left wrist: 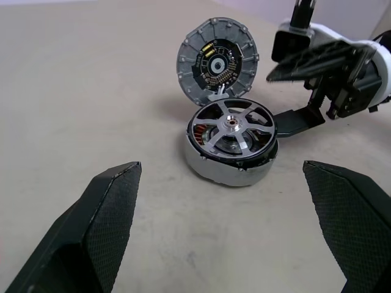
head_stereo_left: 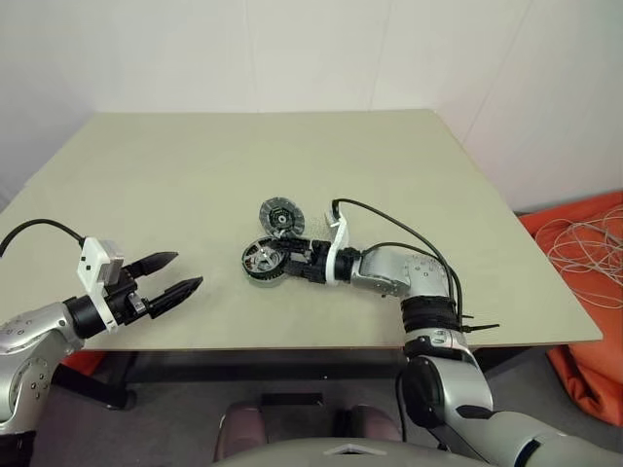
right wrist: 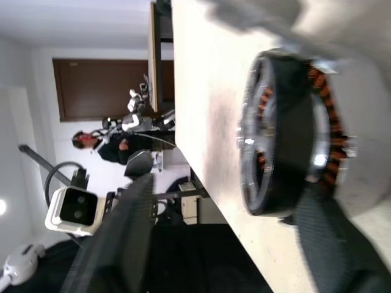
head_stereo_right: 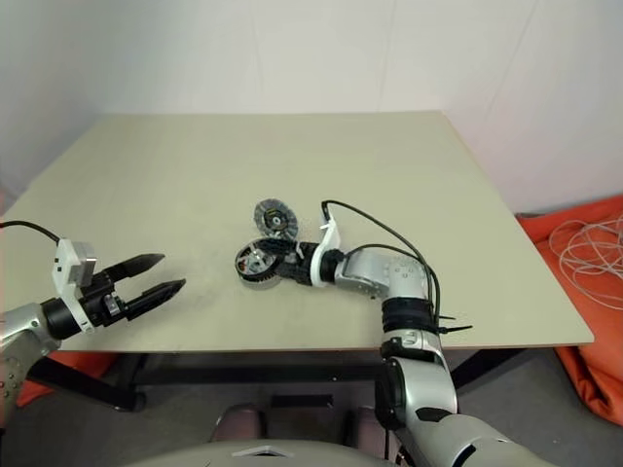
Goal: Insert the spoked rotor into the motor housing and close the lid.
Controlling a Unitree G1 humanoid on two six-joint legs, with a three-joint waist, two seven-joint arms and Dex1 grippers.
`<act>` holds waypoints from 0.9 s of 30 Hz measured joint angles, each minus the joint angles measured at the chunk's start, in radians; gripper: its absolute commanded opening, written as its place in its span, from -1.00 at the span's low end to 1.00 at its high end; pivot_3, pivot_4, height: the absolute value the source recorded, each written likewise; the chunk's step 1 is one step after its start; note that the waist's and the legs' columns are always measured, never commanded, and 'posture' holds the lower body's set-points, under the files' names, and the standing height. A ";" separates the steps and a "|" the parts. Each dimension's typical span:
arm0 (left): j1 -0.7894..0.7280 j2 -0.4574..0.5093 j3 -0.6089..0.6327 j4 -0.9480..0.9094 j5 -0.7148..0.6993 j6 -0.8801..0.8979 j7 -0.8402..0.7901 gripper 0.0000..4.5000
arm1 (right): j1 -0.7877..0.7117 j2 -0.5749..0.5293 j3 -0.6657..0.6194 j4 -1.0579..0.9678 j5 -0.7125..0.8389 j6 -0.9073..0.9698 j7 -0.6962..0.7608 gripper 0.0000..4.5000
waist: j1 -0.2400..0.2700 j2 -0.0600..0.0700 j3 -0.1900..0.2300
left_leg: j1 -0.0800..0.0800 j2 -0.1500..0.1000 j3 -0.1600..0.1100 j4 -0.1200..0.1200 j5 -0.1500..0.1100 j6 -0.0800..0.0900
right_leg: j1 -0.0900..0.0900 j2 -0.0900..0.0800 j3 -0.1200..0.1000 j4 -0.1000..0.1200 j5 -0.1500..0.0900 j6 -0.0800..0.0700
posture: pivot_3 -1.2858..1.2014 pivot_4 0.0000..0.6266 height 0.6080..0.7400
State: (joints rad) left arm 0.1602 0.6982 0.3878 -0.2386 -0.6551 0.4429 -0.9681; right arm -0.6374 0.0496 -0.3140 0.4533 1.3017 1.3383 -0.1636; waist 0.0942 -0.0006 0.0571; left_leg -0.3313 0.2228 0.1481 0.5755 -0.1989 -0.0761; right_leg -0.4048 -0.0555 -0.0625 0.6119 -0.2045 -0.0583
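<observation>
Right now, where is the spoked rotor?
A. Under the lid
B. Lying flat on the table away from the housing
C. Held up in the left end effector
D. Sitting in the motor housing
D: in the left wrist view the spoked rotor sits in the motor housing, copper windings showing between its spokes, while the lid leans tilted behind it, not yet closed.

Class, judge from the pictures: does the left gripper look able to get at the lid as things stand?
Probably yes: the left gripper is open, with bare table between it and the motor housing, and the lid leans in view behind the housing.
</observation>
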 measured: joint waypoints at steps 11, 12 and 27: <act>-0.046 -0.010 -0.033 0.040 0.013 -0.012 -0.005 1.00 | 0.007 -0.031 -0.049 -0.159 0.113 0.097 -0.122 0.98 | 0.002 0.000 0.000 | 0.000 0.000 0.000 0.000 0.000 0.000 | 0.000 0.000 0.000 0.001 0.000 0.000 | 0.03 -1.00 1.00; -0.048 -0.011 -0.038 0.043 0.015 -0.013 -0.006 1.00 | 0.012 -0.037 -0.048 -0.168 0.123 0.104 -0.129 0.98 | 0.002 0.000 0.000 | 0.000 0.000 0.000 0.000 0.000 0.000 | 0.000 0.000 0.000 0.001 0.000 0.000 | 0.03 -1.00 1.00; -0.063 -0.018 -0.047 0.069 0.023 -0.042 -0.013 1.00 | 0.066 -0.451 0.591 -0.566 -0.496 -0.349 0.560 0.23 | 0.006 -0.001 0.000 | -0.001 0.000 -0.001 0.001 0.000 0.000 | 0.002 0.000 0.000 -0.004 0.000 0.001 | 0.03 -1.00 1.00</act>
State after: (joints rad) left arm 0.0972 0.6799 0.3412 -0.1695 -0.6324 0.4014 -0.9810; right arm -0.5712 -0.4010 0.2774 -0.1131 0.8053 0.9888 0.3959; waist 0.0998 -0.0012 0.0568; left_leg -0.3326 0.2228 0.1473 0.5765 -0.1986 -0.0764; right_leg -0.4030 -0.0555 -0.0627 0.6077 -0.2047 -0.0572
